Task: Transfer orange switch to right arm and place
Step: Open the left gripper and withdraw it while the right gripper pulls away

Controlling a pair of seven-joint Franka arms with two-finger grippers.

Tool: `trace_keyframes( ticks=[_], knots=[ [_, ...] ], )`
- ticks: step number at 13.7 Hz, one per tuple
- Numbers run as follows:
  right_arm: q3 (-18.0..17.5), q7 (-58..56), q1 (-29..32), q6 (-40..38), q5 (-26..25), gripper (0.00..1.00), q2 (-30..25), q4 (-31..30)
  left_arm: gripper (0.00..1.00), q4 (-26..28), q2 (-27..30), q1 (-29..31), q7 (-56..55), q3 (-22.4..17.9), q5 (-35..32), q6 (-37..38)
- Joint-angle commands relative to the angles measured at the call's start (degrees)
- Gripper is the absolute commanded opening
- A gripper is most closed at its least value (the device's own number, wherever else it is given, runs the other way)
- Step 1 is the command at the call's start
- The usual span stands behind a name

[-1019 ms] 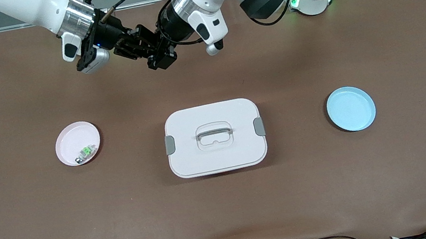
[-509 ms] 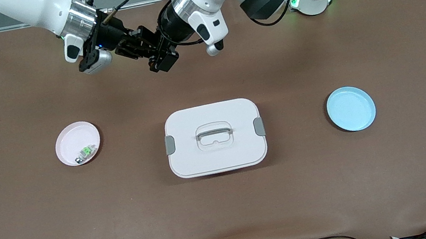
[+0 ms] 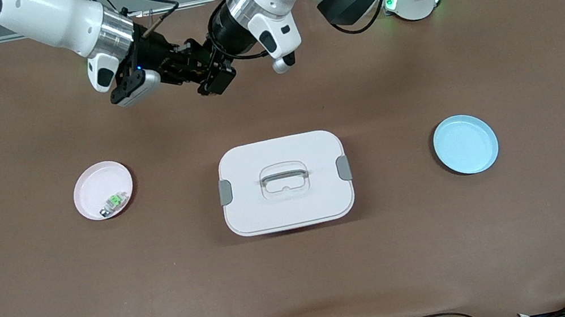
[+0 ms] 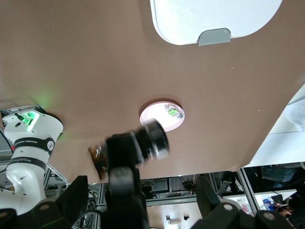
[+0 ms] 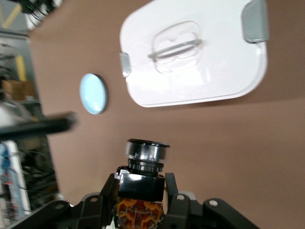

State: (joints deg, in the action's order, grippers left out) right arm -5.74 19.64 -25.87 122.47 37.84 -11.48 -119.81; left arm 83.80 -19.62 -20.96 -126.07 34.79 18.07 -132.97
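Note:
The orange switch [image 5: 141, 183], a black body with orange marks and a silver-ringed cap, stands between the fingers of my right gripper [image 5: 141, 188], which is shut on it. In the left wrist view the switch [image 4: 143, 145] shows blurred, held up between the two wide-apart fingers of my open left gripper [image 4: 142, 191], which do not touch it. In the front view the right gripper [image 3: 179, 66] and left gripper [image 3: 207, 76] meet tip to tip in the air over bare mat near the robots' bases. The switch is hidden among the fingers there.
A white lidded box [image 3: 285, 182] sits mid-table. Toward the right arm's end a pink plate [image 3: 92, 184] holds a small green-and-silver switch [image 3: 116, 200]. At the left arm's end lies a blue plate [image 3: 465, 144].
My left gripper has opened and let go of the switch. My right gripper has closed tighter on it, and the right wrist has shifted slightly toward the left arm.

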Motion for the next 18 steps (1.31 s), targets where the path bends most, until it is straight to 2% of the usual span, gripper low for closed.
trace_keyframes(
  ticks=[1, 4, 7, 13, 18],
  knots=[
    [0.03, -1.27, 0.91, -6.08, -7.06, 0.0, -0.03, 1.33, 1.0, -1.36, 0.02, 0.31, 0.11, -0.16, -1.64, -0.1],
    [0.03, -3.37, 3.46, -11.54, -9.18, 0.0, -0.21, 1.95, 1.0, -1.36, 0.28, 0.4, 1.0, -0.43, -2.69, -0.1],
    [0.03, -4.52, 4.34, -11.82, -10.23, 0.0, -0.3, 2.04, 1.0, -1.27, 0.19, 0.39, 1.0, -0.43, -4.45, -0.1],
    [0.03, -22.52, 8.02, -13.48, -17.7, 0.0, -0.3, 2.04, 1.0, -1.18, 1.33, 1.89, 1.17, -0.43, -4.54, 0.6],
    [0.03, -39.56, 12.68, -15.68, -20.52, 0.0, -0.56, 1.86, 1.0, -1.18, 3.88, 3.12, 2.05, -0.43, -7.08, 1.83]
  ],
)
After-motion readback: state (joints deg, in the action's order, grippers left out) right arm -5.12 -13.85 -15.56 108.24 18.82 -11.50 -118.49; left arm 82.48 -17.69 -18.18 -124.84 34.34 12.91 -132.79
